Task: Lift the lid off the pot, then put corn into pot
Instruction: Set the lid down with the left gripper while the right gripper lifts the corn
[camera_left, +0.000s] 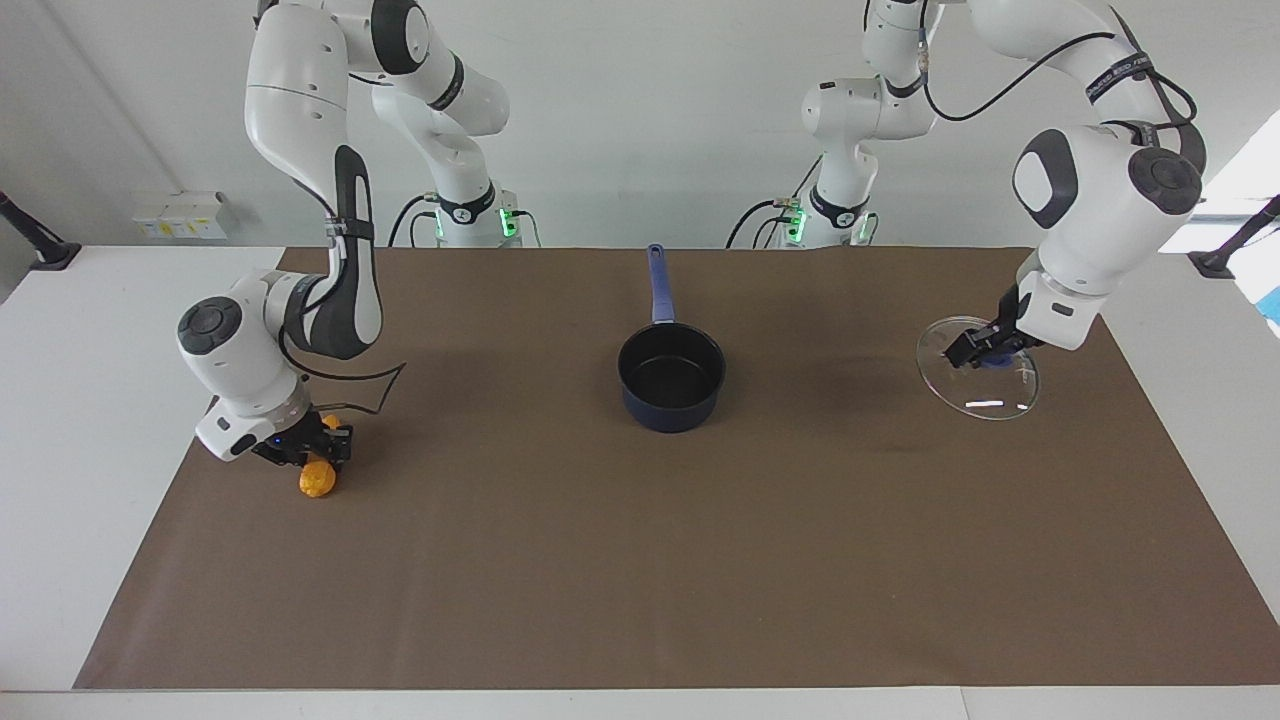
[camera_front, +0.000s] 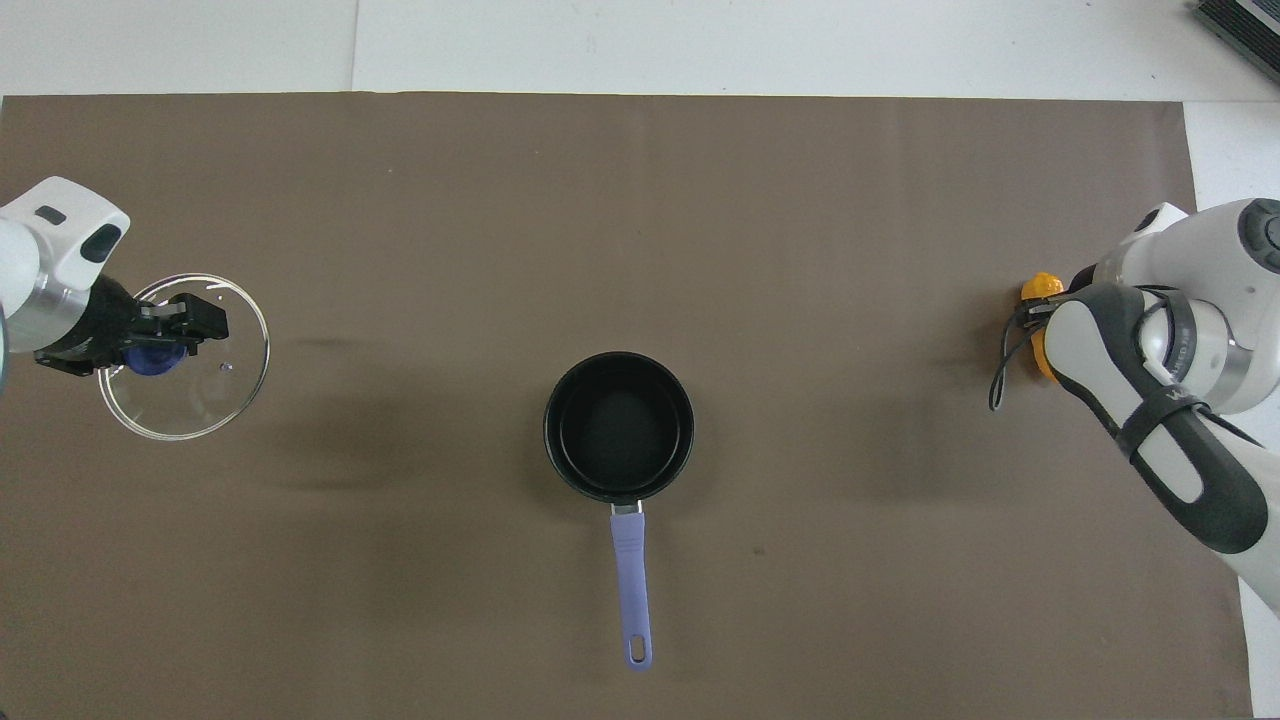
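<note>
- Fingers (camera_left: 962, 352) of the left gripper (camera_left: 985, 352) are seen closed on the blue knob of the lid (camera_left: 978, 381); those of the right gripper (camera_left: 312, 456) are closed on the corn (camera_left: 317, 481).
- Brown mat (camera_left: 640, 560) is spread over the white table (camera_left: 60, 420), and everything else is placed on or above it; the pot (camera_left: 671, 377) is taken as the landmark.
- Right arm (camera_left: 300, 130) is bent down low at its own end of the table, well apart from the pot, with its gripper at mat level.
- Left arm (camera_left: 1100, 180) is reached out toward its own end of the table, well apart from the pot.
- Pot is found uncovered at the middle of the mat, its black inside shown, its long blue handle (camera_front: 632, 585) pointed toward the robots.
- Lid is held tilted above the mat by its knob, toward the left arm's end from the pot; in the overhead view it (camera_front: 190, 380) is seen partly covered by the left gripper (camera_front: 170, 335).
- Corn is seen at the right arm's end from the pot, a little farther from the robots than the pot, gripped at its upper part; whether it is touching the mat cannot be told.
</note>
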